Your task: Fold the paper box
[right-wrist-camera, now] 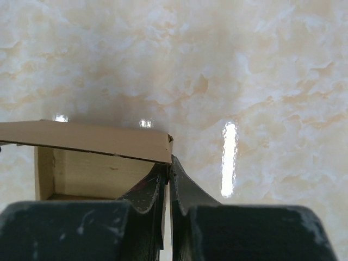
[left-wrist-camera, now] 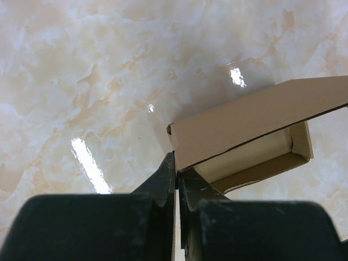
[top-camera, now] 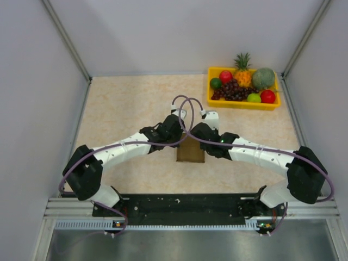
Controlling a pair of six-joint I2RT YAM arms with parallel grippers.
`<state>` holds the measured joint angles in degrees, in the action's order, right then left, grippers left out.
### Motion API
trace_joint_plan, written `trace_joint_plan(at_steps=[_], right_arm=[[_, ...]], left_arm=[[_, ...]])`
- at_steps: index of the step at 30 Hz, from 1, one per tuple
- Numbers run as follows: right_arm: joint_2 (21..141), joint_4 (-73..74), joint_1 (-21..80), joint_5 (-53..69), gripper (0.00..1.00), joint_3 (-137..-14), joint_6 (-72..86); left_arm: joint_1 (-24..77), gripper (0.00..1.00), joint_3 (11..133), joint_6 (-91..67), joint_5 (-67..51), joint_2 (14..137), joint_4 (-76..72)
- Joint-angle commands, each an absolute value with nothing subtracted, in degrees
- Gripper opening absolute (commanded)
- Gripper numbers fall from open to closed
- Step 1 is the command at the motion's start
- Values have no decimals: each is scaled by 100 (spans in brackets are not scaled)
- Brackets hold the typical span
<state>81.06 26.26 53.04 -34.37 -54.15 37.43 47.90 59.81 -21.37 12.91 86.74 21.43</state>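
One paper box (top-camera: 190, 153) — left gripper (left-wrist-camera: 176, 163) and right gripper (right-wrist-camera: 169, 166) each pinched shut on a wall; one yellow tray (top-camera: 242, 105)

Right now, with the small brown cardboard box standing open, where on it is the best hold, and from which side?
Pinch a thin panel edge at a corner, each claw coming in from its own side. The small brown cardboard box is hollow and open, so its single-sheet edges are what shut fingers can clamp. The left claw and right claw each hold such a corner.
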Motion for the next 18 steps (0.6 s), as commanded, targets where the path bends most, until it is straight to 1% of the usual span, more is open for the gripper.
trace_joint_plan(at_steps=[1, 6, 14, 18], right_arm=[[8235, 2206, 5388, -3674, 0, -5774, 3998], [8332, 2145, 5388, -3621, 0, -5669, 4841], [8359, 1934, 5590, -4227, 0, -5318, 4966], [8314, 1435, 5713, -4534, 0, -5089, 4817]], left_arm=[[4843, 0, 5793, -2451, 1388, 8385, 1389], [4834, 0, 5739, -2663, 1424, 8402, 1231], [4869, 0, 5177, -2891, 1819, 8113, 730], [4965, 0, 4800, -2909, 2152, 8016, 283]])
